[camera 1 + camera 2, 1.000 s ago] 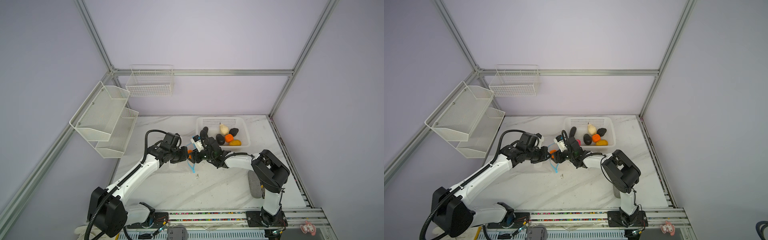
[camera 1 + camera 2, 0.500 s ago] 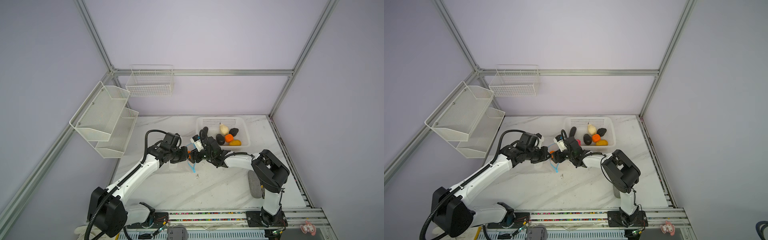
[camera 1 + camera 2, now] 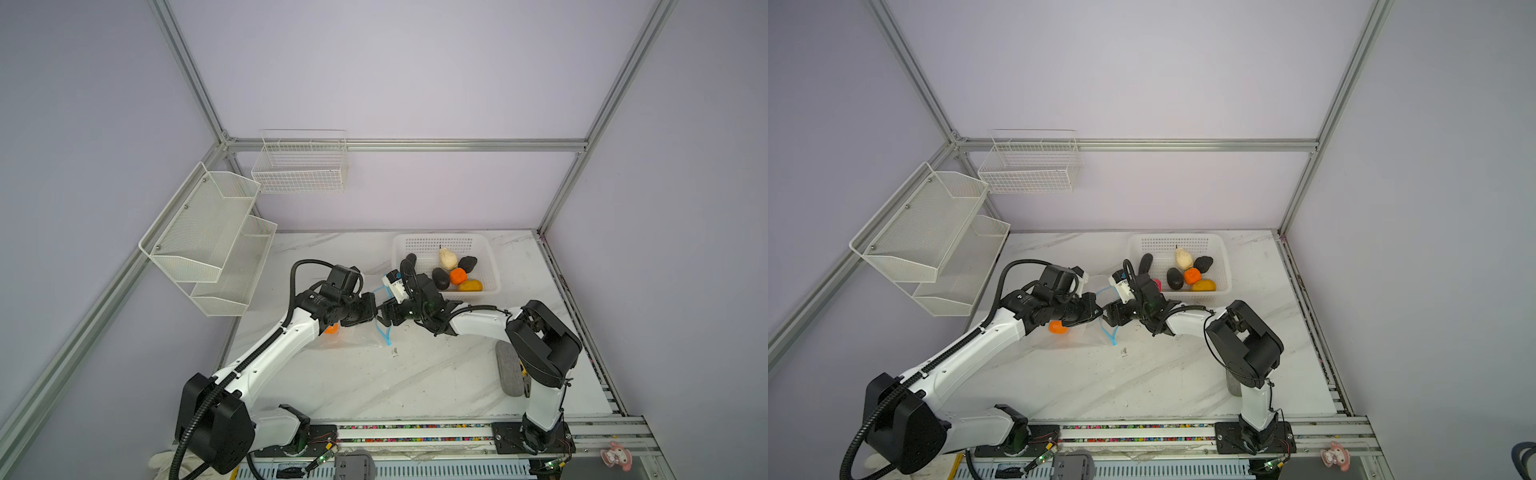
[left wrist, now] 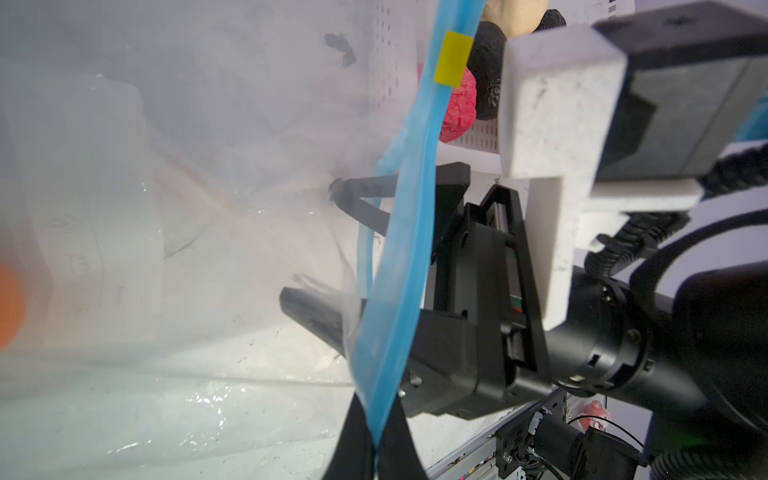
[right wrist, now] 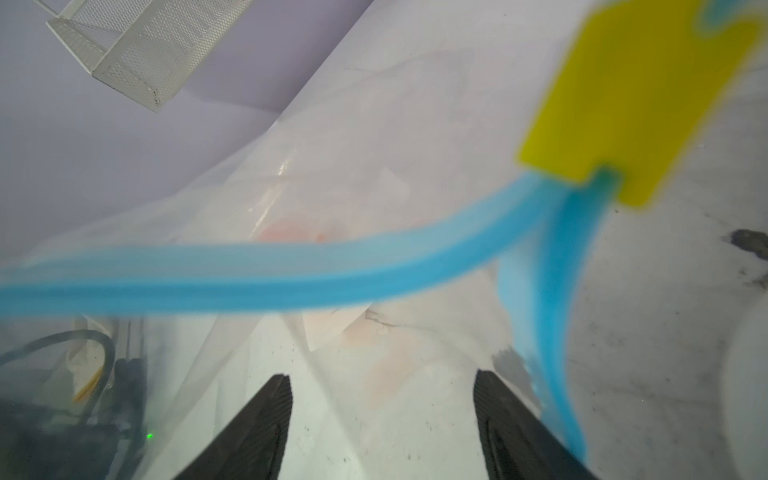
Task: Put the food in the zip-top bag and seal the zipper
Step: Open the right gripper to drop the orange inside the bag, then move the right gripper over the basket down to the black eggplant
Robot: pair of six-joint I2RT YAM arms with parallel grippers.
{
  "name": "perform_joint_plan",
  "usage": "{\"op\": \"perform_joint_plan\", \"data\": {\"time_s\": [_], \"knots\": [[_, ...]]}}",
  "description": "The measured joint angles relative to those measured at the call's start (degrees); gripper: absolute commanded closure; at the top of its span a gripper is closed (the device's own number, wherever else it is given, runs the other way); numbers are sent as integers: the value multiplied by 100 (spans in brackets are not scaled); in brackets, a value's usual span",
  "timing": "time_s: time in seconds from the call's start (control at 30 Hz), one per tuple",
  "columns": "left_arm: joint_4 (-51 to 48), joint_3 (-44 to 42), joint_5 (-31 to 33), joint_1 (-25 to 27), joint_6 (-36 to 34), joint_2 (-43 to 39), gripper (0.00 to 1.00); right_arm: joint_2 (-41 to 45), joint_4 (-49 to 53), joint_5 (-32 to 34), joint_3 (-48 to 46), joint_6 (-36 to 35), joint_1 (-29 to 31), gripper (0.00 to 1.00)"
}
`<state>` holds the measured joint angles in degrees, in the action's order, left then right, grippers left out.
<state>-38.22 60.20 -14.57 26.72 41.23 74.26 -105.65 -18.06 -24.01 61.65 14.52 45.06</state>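
Pinching the light-blue zipper (image 4: 399,249), the left fingers (image 4: 353,440) hold up the zip-top bag (image 3: 353,336); the right fingers (image 5: 257,424) are spread apart in its mouth. 1 orange (image 3: 1057,327) lies inside.

The zip-top bag (image 4: 166,395) is glossy clear plastic; the basket (image 3: 432,244), perforated white plastic.

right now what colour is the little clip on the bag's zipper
Yellow; the clip is clearest in the left wrist view.

Both top views look down from high above the whole table (image 3: 374,382); both wrist cameras face the zipper (image 4: 401,266) closely.
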Motion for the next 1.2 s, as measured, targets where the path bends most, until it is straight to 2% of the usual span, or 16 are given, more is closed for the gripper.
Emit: {"op": "perform_joint_plan", "data": {"time_s": [0.23, 0.43, 0.73, 0.93, 1.2], "knots": [[70, 0, 0, -24, 0, 127, 100, 960, 461, 599, -280, 293, -7, 35], [127, 0, 2, -76, 2, 214, 100, 1040, 841, 1097, -173, 560, -101, 39], [138, 2, -9, -85, -2, 411, 100, 1021, 1196, 1394, 267, 487, -997, 41], [146, 9, -28, -107, -7, 568, 100, 219, 1379, 1484, 1327, 404, -1547, 41], [153, 20, -70, -122, -9, 651, 100, -1379, 2129, 1519, 2855, 841, -1668, 39]]}}
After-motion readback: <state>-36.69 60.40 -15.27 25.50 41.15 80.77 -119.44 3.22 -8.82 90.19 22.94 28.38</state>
